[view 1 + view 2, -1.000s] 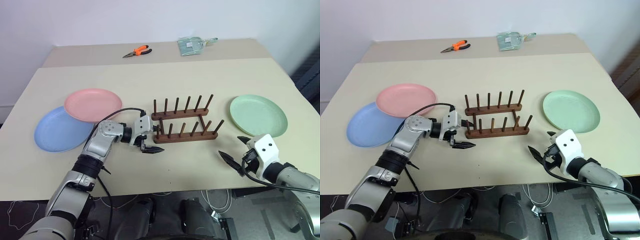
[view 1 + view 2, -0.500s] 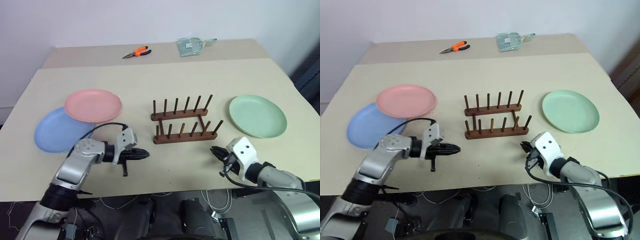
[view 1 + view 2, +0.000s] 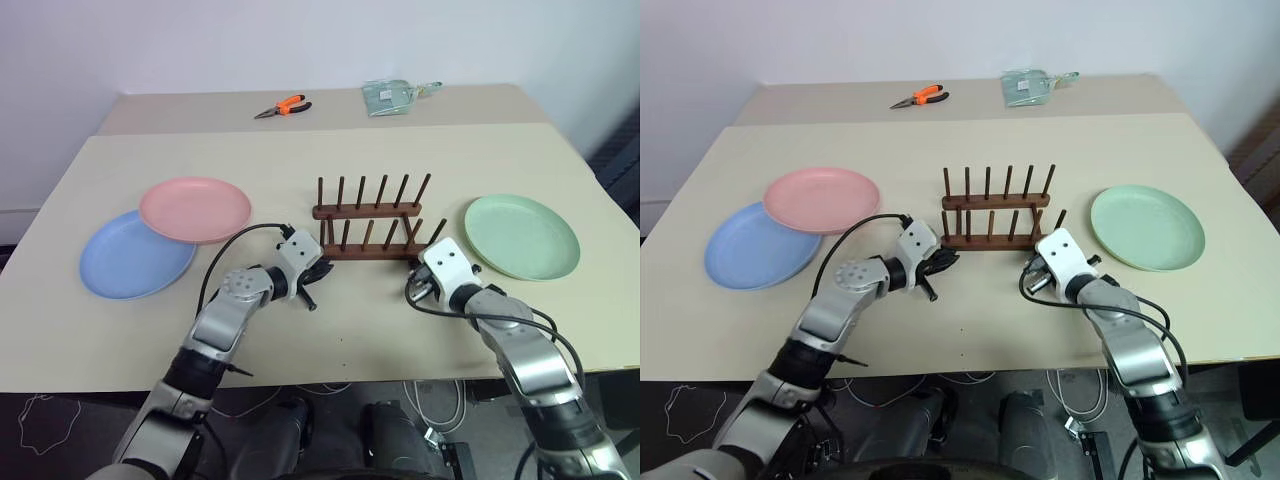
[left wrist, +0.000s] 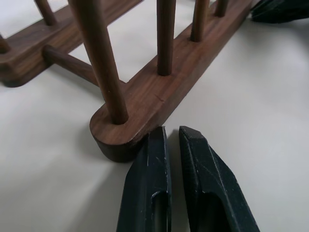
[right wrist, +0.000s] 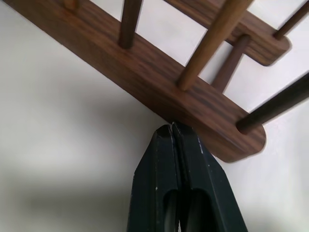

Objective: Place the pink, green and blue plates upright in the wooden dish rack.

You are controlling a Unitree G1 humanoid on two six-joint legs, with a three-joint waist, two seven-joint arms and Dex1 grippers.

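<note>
I see 0 of 3 plates racked. Both my claws, left claw (image 4: 175, 140) and right claw (image 5: 174, 134), are closed and empty, tips at the wooden dish rack (image 3: 372, 222) between them. Pink plate (image 3: 195, 209) and blue plate (image 3: 135, 257) lie beyond my left claw, green plate (image 3: 522, 235) beyond my right, flat on the tabletop (image 3: 320, 330).

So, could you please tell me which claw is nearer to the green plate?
The right claw. It sits at the right end of the rack, with the green plate just beyond to its right. The left claw is at the rack's far left end.
</note>
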